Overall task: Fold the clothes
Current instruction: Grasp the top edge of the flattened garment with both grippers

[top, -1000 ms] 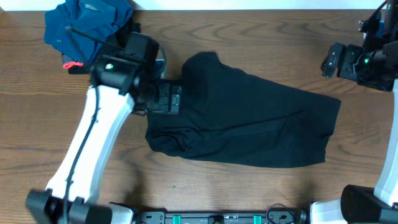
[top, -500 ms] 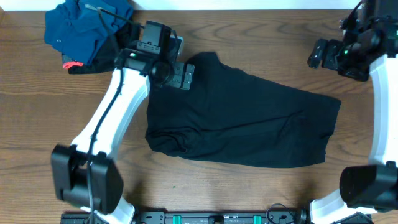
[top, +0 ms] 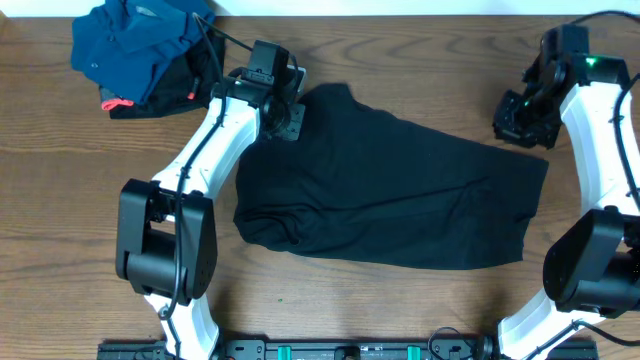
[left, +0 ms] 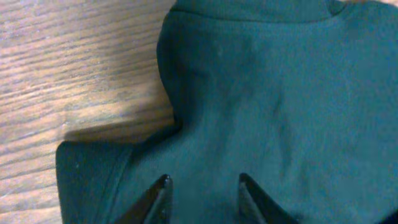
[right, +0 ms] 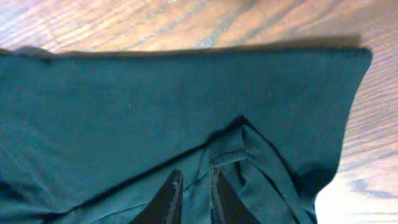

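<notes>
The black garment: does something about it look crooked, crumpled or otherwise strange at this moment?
Yes. In the overhead view the black garment lies slanted across the table, and its lower left end is bunched into wrinkles. The blue clothes in the far corner sit in a loose heap, unfolded.

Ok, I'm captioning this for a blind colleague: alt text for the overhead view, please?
A black garment lies spread on a wooden table. The left arm reaches over its upper-left edge; the right arm ends beside its upper-right corner. Crumpled blue clothing sits at the table's far-left corner.
</notes>
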Action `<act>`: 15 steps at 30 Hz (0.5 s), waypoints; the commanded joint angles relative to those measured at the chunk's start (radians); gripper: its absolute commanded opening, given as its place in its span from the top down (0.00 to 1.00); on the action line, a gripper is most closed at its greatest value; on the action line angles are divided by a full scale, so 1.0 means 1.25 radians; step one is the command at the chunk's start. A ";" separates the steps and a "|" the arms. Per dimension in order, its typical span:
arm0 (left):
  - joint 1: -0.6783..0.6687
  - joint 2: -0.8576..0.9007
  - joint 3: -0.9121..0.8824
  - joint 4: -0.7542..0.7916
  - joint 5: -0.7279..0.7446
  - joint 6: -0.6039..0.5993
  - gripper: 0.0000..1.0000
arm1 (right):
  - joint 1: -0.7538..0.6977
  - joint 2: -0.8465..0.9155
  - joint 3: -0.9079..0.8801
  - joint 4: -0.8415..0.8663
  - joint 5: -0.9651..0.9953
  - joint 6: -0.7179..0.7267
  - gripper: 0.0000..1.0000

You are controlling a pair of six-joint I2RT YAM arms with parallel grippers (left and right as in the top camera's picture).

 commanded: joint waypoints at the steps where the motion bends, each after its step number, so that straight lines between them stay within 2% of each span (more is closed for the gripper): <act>1: -0.007 0.015 0.002 0.015 0.003 0.018 0.76 | -0.001 0.003 -0.038 0.013 0.013 0.048 0.86; 6: -0.030 0.035 0.002 0.028 0.033 0.019 0.81 | -0.001 0.003 -0.113 0.041 0.020 0.059 0.89; 15: -0.072 0.096 0.002 0.056 0.035 0.018 0.81 | -0.001 0.003 -0.175 0.076 0.025 0.066 0.89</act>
